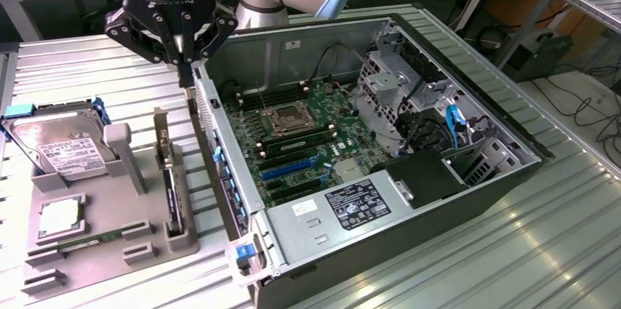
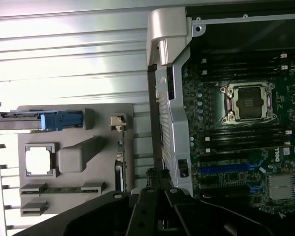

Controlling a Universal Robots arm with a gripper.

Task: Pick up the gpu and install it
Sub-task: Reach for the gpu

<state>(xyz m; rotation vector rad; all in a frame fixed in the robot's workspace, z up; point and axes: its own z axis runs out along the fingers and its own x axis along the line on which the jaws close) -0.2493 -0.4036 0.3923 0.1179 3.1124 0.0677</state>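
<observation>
Tabletop [image 1: 87, 69] carries the computer case [image 1: 408, 251]. My fingers [image 1: 185, 76], together and empty, hang beside its wall, near the graphics card [image 1: 173, 196]. Risk: lowered shut, they could strike it.

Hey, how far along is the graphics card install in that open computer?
Nothing is done yet: the gpu stands on edge in the grey holder beside the computer case. The shut gripper hangs by the case's side wall, holding nothing. Pickup and install remain; the motherboard's blue slot is empty.
</observation>
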